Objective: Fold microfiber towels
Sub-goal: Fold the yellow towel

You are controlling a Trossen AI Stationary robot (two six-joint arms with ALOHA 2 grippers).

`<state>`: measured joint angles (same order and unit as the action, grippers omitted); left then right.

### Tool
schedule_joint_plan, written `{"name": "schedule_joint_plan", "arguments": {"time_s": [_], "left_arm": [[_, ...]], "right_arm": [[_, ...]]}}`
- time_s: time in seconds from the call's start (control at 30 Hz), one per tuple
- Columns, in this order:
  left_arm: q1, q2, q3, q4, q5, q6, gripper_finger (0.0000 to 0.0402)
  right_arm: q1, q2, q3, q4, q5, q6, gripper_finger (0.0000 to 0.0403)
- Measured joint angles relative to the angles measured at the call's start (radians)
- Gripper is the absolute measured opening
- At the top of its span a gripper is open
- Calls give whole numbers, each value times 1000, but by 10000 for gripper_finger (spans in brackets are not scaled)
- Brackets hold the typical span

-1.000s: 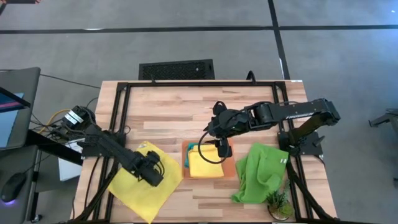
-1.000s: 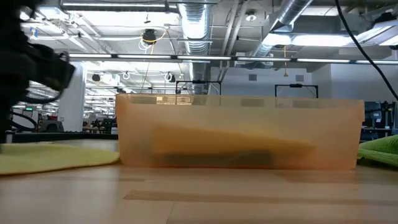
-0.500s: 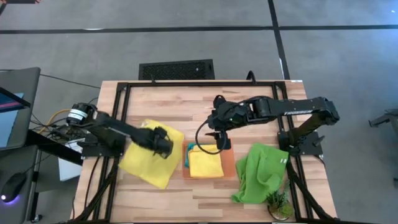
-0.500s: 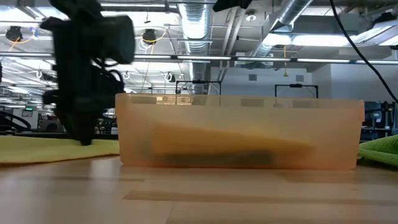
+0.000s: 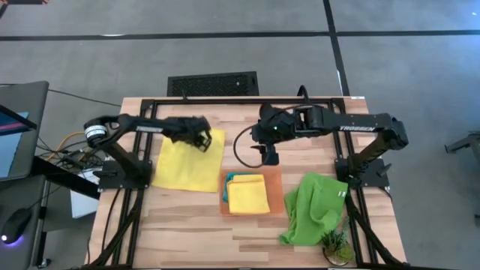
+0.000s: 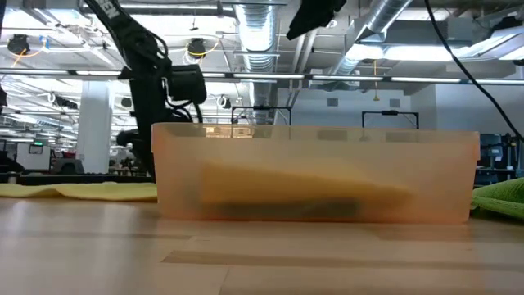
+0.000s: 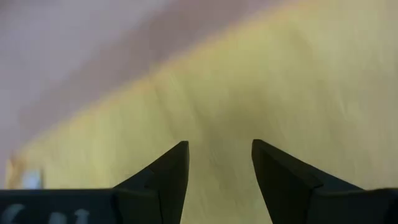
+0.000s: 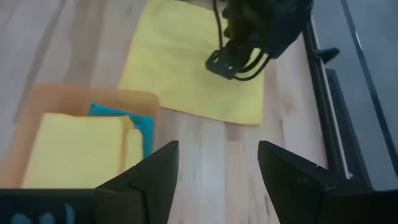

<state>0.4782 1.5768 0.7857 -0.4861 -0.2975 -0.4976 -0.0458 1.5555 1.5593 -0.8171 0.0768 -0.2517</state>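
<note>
You have four towels: one flat yellow towel [image 5: 190, 158] under your spread, empty left gripper [image 5: 201, 137]; a folded yellow one [image 5: 248, 196] on a teal one [image 5: 234, 178] in the orange tray [image 5: 277, 201]; a crumpled green towel [image 5: 313, 207] beside it. Your right gripper [image 5: 268, 156] hangs open, empty.

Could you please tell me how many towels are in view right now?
4: a yellow towel spread out at left, a folded yellow towel over a teal towel in the tray, and a crumpled green towel at right.
</note>
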Motion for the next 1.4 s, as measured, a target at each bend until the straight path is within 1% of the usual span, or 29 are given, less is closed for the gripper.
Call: {"name": "schedule_joint_plan", "arguments": {"time_s": [0.1,0.2,0.27,0.37,0.5,0.6,0.77,0.97,1.13,1.23,1.33,1.4], "left_arm": [[77,-1,2,69,42,47,170],[115,-27,2,66,133,41,170],[108,-69,3,37,184,39,170],[55,-160,3,-65,183,15,170],[-64,-300,3,-243,107,-23,170],[-172,-391,3,-350,101,-113,170],[-377,-481,3,-423,102,-255,170],[-635,-487,3,-493,85,-351,170],[-793,-462,-16,-549,80,-441,170],[-860,-462,-61,-546,96,-507,170],[-890,-462,-112,-535,114,-588,170],[-902,-462,-142,-506,140,-614,170]], "right_arm": [[-29,0,0,-18,0,-22,244],[-52,0,0,-22,0,-44,244],[-66,0,0,-22,0,-47,244],[-84,0,0,-22,-1,-48,244],[-100,0,0,-28,0,-71,244],[-107,0,0,-27,-1,-91,244],[-114,0,0,-27,-3,-97,244],[-114,0,0,-28,-8,-97,244],[-114,0,0,-30,-8,-98,244],[-114,0,0,-33,-8,-98,244],[-114,0,0,-36,-8,-100,244],[-114,0,0,-36,-8,-100,244]]}}
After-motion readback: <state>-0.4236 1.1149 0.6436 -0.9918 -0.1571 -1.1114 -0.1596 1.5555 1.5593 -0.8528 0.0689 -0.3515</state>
